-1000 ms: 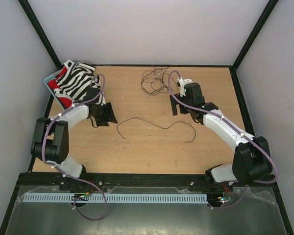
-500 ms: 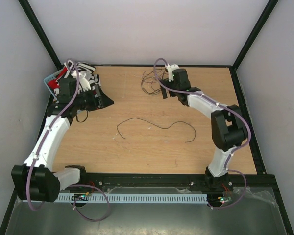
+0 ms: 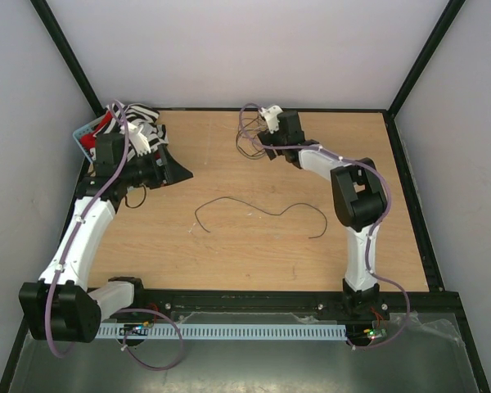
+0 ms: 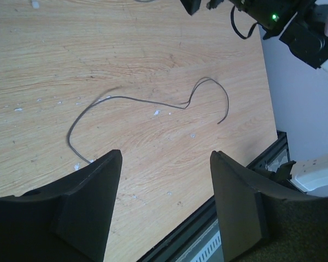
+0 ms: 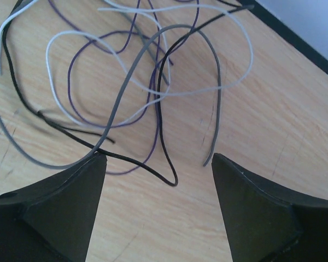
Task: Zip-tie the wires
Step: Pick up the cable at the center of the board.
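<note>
We hold our right gripper (image 5: 158, 158) apart and empty just above the loose tangle of thin dark and pale wires (image 5: 156, 93), ready to gather them; our left gripper (image 4: 167, 155), also apart and empty, sits well left of it.

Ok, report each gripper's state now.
Left gripper: open, holding nothing.
Right gripper: open, empty, wires just ahead.

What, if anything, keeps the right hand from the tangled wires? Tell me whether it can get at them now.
Probably yes. The right hand hangs open just above the wires, which lie loose on the table ahead of its fingers. Nothing stands between them.
</note>
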